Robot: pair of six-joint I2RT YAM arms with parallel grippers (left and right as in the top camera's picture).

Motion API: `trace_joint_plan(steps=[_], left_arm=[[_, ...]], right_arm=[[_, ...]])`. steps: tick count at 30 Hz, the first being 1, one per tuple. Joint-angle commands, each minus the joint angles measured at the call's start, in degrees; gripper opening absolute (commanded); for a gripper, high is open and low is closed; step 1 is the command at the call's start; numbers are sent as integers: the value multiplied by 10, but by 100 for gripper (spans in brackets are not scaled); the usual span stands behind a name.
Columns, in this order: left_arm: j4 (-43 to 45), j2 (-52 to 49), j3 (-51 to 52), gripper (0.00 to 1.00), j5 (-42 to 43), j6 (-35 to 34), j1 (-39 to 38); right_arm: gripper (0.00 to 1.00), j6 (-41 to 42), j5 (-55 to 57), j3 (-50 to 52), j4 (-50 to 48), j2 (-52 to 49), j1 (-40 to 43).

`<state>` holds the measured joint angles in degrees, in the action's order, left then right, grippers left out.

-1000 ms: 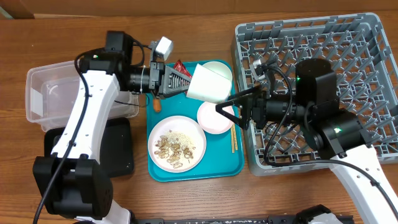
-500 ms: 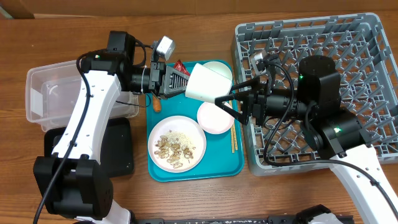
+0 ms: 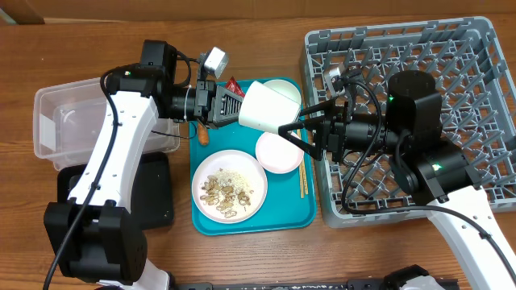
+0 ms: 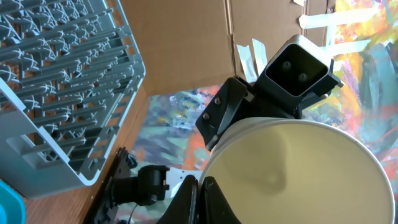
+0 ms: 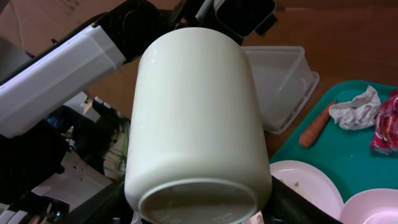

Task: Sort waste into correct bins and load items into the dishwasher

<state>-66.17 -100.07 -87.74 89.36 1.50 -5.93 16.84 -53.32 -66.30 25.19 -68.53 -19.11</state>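
Observation:
My left gripper (image 3: 240, 109) is shut on the rim of the white cup (image 3: 270, 109) and holds it on its side above the teal tray (image 3: 290, 217). In the left wrist view the fingers (image 4: 202, 186) pinch the cup's wall (image 4: 292, 174). My right gripper (image 3: 292, 129) is open, with a finger on either side of the cup's base (image 5: 199, 112). The grey dish rack (image 3: 476, 48) stands at the right. The tray holds two white bowls (image 3: 282, 89) (image 3: 280, 151), a plate of beige scraps (image 3: 230, 189), chopsticks (image 3: 303, 179), a carrot (image 3: 204, 135) and a red wrapper (image 3: 232, 84).
The clear tub (image 3: 64, 121) sits at the far left with the black tray (image 3: 153, 189) in front of it. The foil ball (image 5: 356, 107) lies on the teal tray beside the carrot (image 5: 317, 127). My two arms meet over the tray.
My right gripper has barely moved beside the cup, and its fingers flank the base. The left gripper has shifted the cup only slightly.

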Motion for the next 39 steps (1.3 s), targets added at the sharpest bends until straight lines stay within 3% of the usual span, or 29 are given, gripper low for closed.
trace_joint_plan(steps=[1, 15, 32, 39], left_arm=[[2, 8, -9, 4, -23, 13, -9], [2, 8, -9, 4, 8, 26, -8], [20, 8, -9, 4, 12, 26, -9], [20, 8, -9, 4, 12, 26, -9]], right_arm=[[73, -6, -26, -13, -7, 3, -5], [76, -5, 38, -13, 0, -2, -4], [76, -7, -23, -13, -27, -6, -12], [63, -5, -38, -13, -39, -6, -12]])
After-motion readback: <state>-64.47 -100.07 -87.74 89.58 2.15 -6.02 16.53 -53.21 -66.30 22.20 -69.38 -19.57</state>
